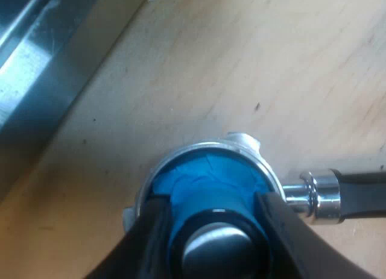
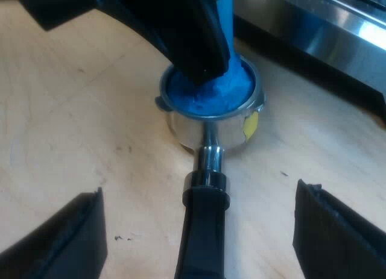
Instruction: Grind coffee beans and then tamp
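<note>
The metal holder (image 1: 316,194) lies on the wooden table, its dark handle (image 1: 362,194) pointing away from the basket. A blue tamper (image 1: 205,188) stands in the basket, and my left gripper (image 1: 211,200) is shut on the tamper's stem from above. In the right wrist view the same holder (image 2: 211,131) carries the blue tamper (image 2: 211,92) under the left gripper (image 2: 181,26). My right gripper (image 2: 202,191) is open, its two fingers wide apart on either side of the handle (image 2: 202,231) and not touching it.
The espresso machine's steel base (image 2: 325,32) runs along the table close behind the holder; its edge (image 1: 36,62) also shows beside the left arm. Bare wooden tabletop (image 2: 72,110) surrounds the holder.
</note>
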Robot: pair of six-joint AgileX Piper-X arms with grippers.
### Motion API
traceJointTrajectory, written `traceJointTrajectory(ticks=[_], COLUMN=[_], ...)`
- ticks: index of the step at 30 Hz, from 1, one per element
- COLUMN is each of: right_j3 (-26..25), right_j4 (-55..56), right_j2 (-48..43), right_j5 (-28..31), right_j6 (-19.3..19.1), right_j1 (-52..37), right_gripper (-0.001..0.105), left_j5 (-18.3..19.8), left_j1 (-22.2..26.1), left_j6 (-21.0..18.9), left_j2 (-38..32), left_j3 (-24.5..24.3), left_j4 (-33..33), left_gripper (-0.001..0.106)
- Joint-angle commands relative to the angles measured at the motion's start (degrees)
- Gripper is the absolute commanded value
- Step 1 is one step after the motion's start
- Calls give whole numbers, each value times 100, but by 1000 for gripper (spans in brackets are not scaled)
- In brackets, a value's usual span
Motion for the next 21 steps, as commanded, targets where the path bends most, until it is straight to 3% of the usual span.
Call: traceJointTrajectory(ticks=[1,4,9,17,21], right_j3=[-4,-4,-4,-86,-238], right_j4=[-40,-52,-419,-723,-723], right_j2=[-35,-35,-35,-35,-35], right_j5=[57,57,47,47,-128], right_j6=[-51,-91,-557,-571,-750], right_j1=[-12,-12,-12,-12,-12], right_gripper=[67,67,67,67,67], left_j5=[-182,-171,-171,-171,-284], left_j1=[-32,-32,-32,-32,-7], left_j6=[-4,-4,-4,-4,-4], left_j2=[247,101,-286,-878,-1188], left_j3=[198,65,-210,-433,-433], left_j4=[680,700,868,1117,1408], left_gripper=[0,0,0,0,0])
